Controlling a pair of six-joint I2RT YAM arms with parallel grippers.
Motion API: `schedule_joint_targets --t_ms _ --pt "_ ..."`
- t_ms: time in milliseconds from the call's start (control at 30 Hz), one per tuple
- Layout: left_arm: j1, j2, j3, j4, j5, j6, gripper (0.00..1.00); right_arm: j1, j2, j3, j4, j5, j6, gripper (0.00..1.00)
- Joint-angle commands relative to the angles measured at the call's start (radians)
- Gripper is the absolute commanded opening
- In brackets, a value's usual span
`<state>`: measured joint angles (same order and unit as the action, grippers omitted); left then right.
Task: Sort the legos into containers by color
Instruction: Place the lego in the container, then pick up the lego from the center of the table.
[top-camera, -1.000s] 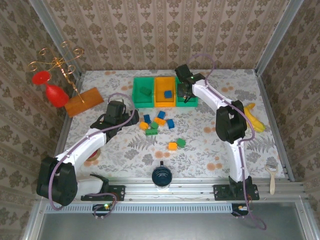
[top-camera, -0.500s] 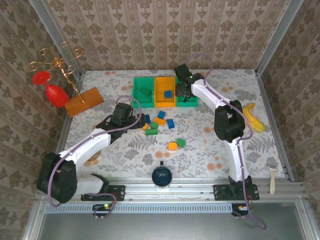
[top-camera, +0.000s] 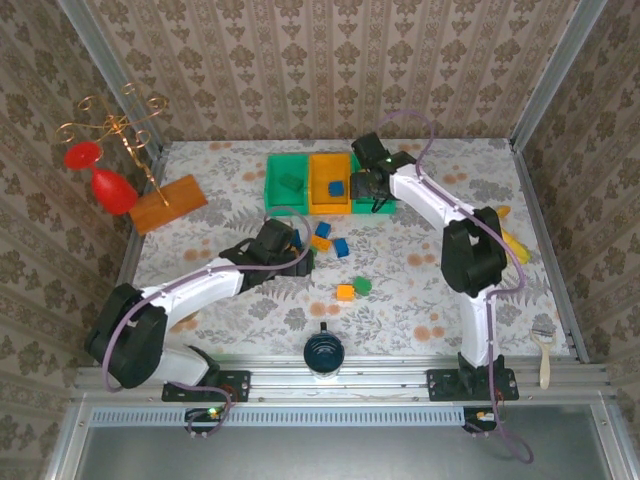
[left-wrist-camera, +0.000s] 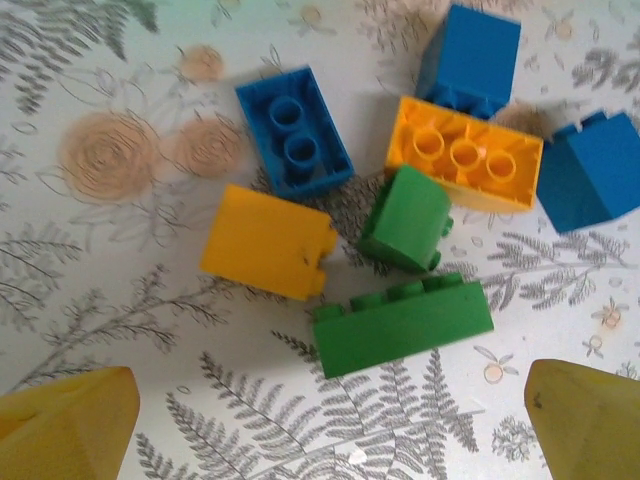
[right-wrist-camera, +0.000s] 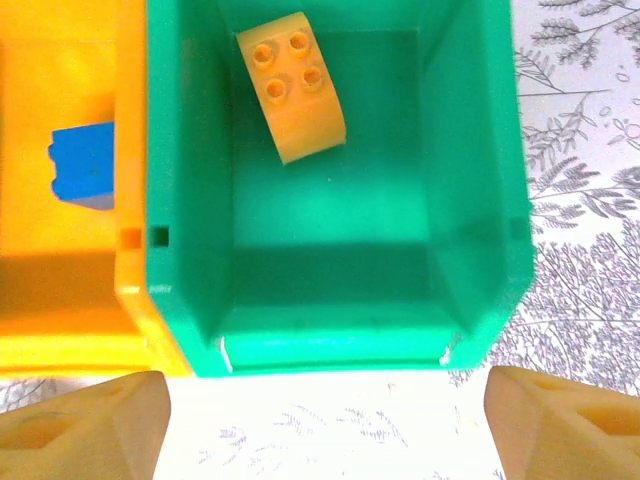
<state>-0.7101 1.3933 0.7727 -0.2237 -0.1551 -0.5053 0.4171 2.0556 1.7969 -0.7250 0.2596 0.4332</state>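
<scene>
The right claw (right-wrist-camera: 322, 425), fingers wide apart and empty, hangs over the green bin (right-wrist-camera: 470, 200) joined to the right side of the orange bin (right-wrist-camera: 60, 340). Inside the green bin lies an orange-yellow brick (right-wrist-camera: 292, 88), studs up, long axis slanting. The left claw (left-wrist-camera: 325, 425), likewise spread, hovers over loose legos (left-wrist-camera: 268, 243) on the tabletop (left-wrist-camera: 100, 260), on the arms' side of the orange bin. Among them the long green brick (left-wrist-camera: 402, 324) lies nearly crosswise between the fingers.

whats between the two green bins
The orange bin, with one blue brick lying inside it; the top external view shows this.
</scene>
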Motion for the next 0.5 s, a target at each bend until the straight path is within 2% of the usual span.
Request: schedule_joint_targets --t_ms 0,200,467 --pt "-0.02 0.031 0.022 -0.04 0.002 -0.027 1.0 0.003 -0.103 -0.079 0.031 0.021 0.036 0.88" --pt "-0.044 0.082 0.044 -0.037 -0.011 -0.028 1.0 0.003 -0.253 -0.277 0.084 0.035 0.098 1.0" --pt "-0.057 0.165 0.098 -0.045 -0.011 -0.037 1.0 0.003 -0.382 -0.445 0.091 0.048 0.157 1.0"
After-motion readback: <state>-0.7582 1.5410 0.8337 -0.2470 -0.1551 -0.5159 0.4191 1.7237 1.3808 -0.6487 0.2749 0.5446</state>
